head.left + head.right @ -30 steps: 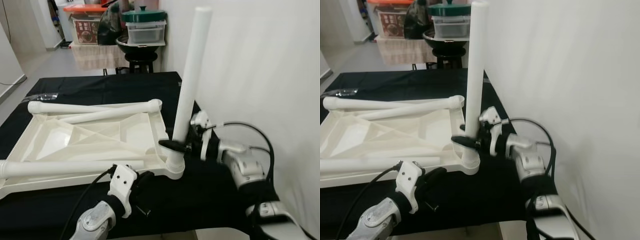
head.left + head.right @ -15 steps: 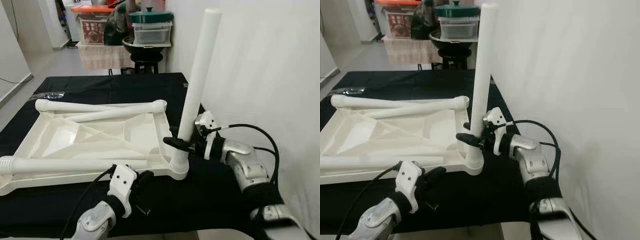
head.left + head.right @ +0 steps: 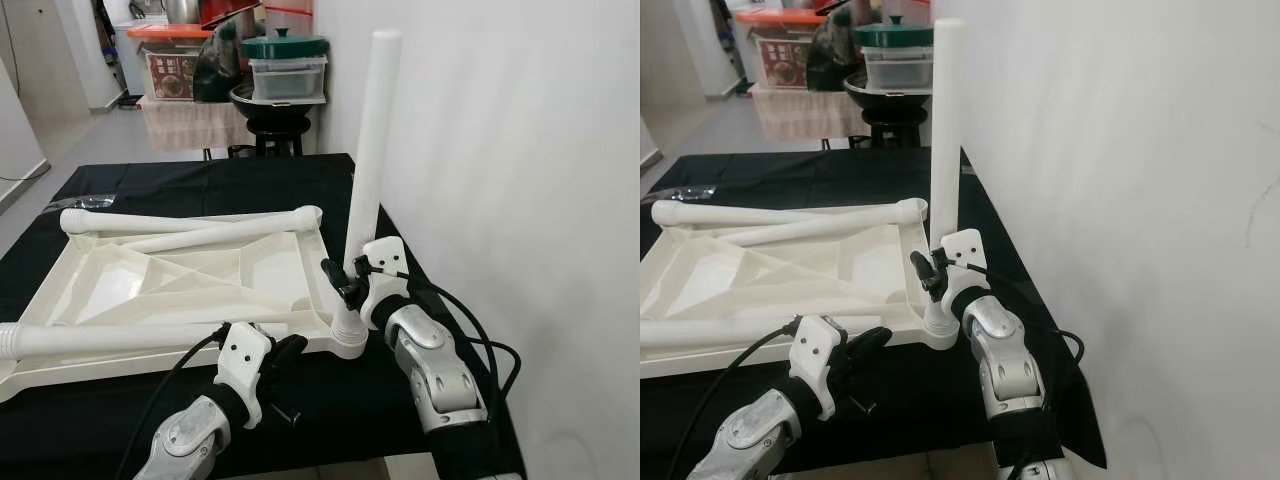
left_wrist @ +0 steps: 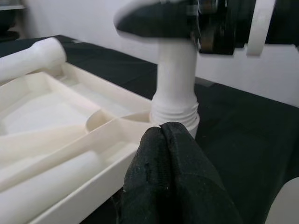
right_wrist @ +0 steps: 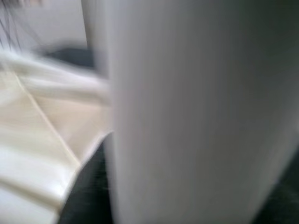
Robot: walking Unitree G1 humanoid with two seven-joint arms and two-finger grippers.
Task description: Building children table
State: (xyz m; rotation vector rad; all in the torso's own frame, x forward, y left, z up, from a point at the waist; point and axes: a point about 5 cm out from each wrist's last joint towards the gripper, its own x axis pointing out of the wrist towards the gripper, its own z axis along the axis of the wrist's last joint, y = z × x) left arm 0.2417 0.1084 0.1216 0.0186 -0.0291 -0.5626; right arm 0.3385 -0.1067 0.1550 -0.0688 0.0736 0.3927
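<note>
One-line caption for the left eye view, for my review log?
Right gripper grips the upright white leg at the overturned tabletop's near corner socket; left gripper rests shut by its front edge.

black cloth (image 3: 200,180) over the work surface; behind it a stool (image 3: 272,125) bearing a clear lidded container (image 3: 287,75), an orange-lidded box (image 3: 170,62), white wall (image 3: 500,150).

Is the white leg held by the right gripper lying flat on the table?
No, the white leg stands upright in the tabletop's corner socket, with the right gripper around it.
</note>
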